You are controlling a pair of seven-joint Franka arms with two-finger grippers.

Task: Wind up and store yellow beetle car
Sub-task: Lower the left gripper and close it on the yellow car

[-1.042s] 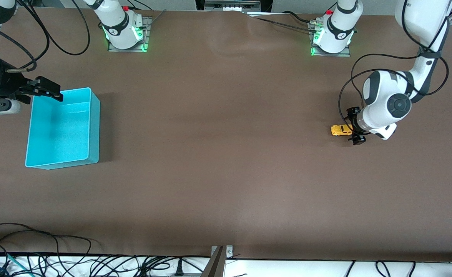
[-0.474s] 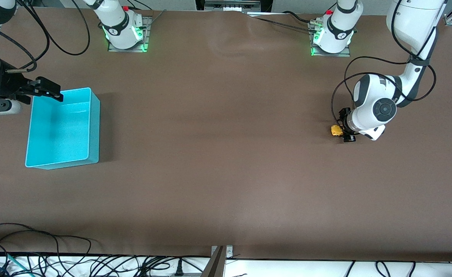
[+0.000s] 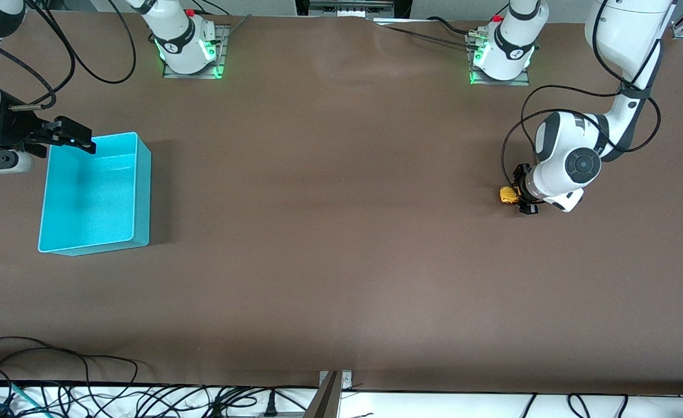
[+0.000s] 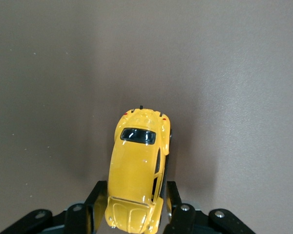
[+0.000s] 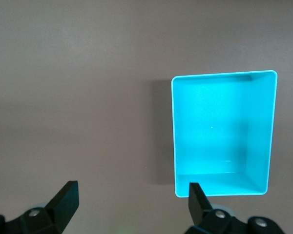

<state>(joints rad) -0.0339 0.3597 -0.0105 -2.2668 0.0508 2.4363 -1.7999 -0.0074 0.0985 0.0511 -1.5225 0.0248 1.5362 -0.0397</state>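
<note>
The yellow beetle car (image 3: pixel 508 195) rests on the brown table toward the left arm's end, with only one end of it showing past the hand in the front view. My left gripper (image 3: pixel 521 192) is down at the car, and its black fingers are on both sides of one end of the car (image 4: pixel 139 161). The left gripper (image 4: pixel 136 191) is closing on it. My right gripper (image 3: pixel 76 137) hangs open over the corner of the cyan bin (image 3: pixel 142 197) that lies farther from the front camera. Nothing is between its fingers (image 5: pixel 194 191).
The cyan bin (image 5: pixel 174 136) stands empty toward the right arm's end of the table. Both arm bases (image 3: pixel 189 49) sit along the table's edge farthest from the front camera. Cables (image 3: pixel 86 389) lie along the edge nearest that camera.
The left gripper slid along the car toward the right arm's end, covering most of it, and its fingers began to close onto the car's sides. The right arm has not moved.
</note>
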